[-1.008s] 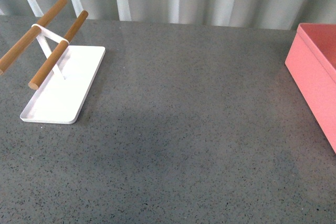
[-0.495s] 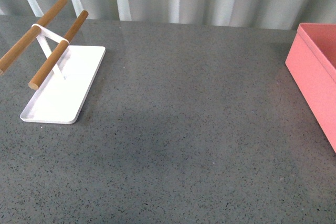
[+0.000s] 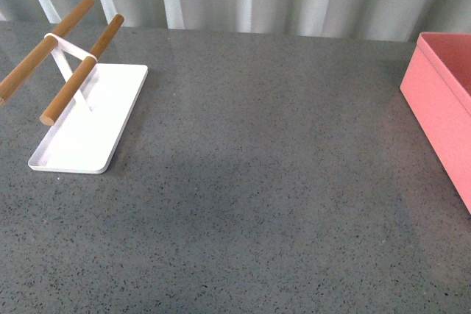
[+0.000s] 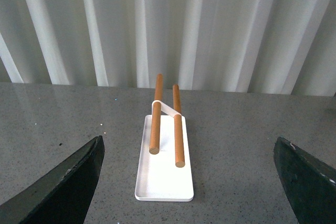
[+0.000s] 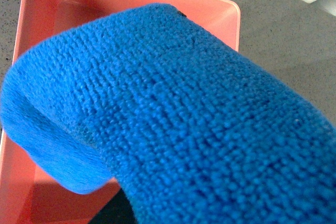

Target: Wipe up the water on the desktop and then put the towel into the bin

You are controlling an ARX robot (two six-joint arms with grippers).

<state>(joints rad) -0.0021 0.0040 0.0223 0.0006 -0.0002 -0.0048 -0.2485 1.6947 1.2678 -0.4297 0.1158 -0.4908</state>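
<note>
Hanging over the bin (image 5: 42, 30), the towel (image 5: 173, 119) fills the right wrist view; the right jaws are hidden, so their state cannot be told. The left gripper (image 4: 191, 182) is seen spread open near the tray (image 4: 163, 182).

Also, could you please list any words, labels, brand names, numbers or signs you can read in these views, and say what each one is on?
None: no readable text in any view.
The bin, the towel, the white tray with its wooden rods and the desktop all look plain and unmarked.
</note>
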